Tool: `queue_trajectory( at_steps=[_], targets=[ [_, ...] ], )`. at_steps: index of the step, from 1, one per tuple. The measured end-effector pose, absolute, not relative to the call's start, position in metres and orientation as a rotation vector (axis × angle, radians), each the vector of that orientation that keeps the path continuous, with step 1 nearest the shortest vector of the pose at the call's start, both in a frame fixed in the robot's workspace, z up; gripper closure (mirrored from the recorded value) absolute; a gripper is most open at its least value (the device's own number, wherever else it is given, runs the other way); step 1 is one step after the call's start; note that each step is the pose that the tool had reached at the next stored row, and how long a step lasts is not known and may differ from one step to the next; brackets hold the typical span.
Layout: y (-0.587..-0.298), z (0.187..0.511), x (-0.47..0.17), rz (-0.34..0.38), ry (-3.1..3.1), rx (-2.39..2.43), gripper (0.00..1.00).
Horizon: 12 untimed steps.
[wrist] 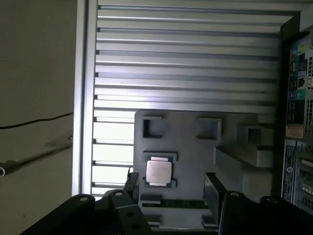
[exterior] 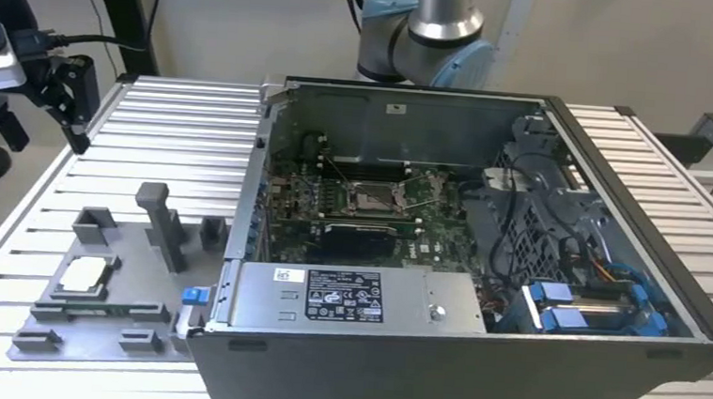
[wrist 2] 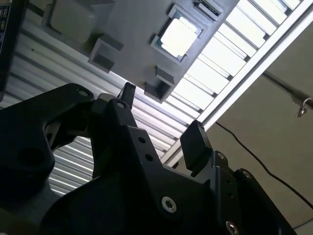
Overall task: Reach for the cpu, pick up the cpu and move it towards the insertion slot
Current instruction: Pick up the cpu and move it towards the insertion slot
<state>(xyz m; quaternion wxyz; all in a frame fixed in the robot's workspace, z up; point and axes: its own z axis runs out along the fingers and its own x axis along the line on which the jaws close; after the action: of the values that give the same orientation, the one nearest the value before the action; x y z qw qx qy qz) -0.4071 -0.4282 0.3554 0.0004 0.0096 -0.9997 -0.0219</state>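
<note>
The cpu (exterior: 85,276) is a small pale square chip lying flat in a recess of the grey fixture plate (exterior: 96,327), at the exterior view's left. It also shows in both wrist views, as the cpu (wrist: 159,171) and the cpu (wrist 2: 178,36). My gripper (exterior: 43,110) hangs well above the table's far left corner, apart from the chip. In both wrist views the gripper (wrist: 171,188) (wrist 2: 161,117) stands open with nothing between its black fingers (wrist: 213,188). The insertion slot (exterior: 374,196), a shiny square frame on the green board, lies inside the open case.
The open computer case (exterior: 472,349) takes up the middle and the exterior view's right of the slatted metal table (exterior: 172,140). Grey blocks stand on the fixture plate, one a tall post (exterior: 162,219) near the case wall. Cables and blue parts (exterior: 574,314) crowd the case's right side.
</note>
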Motion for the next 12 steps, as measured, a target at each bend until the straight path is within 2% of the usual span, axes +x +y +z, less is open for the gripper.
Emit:
queue_trajectory(
  at_steps=[12],
  targets=[
    [-0.428, 0.337, -0.407, -0.069, -3.140, 0.028, 0.00]
  ],
)
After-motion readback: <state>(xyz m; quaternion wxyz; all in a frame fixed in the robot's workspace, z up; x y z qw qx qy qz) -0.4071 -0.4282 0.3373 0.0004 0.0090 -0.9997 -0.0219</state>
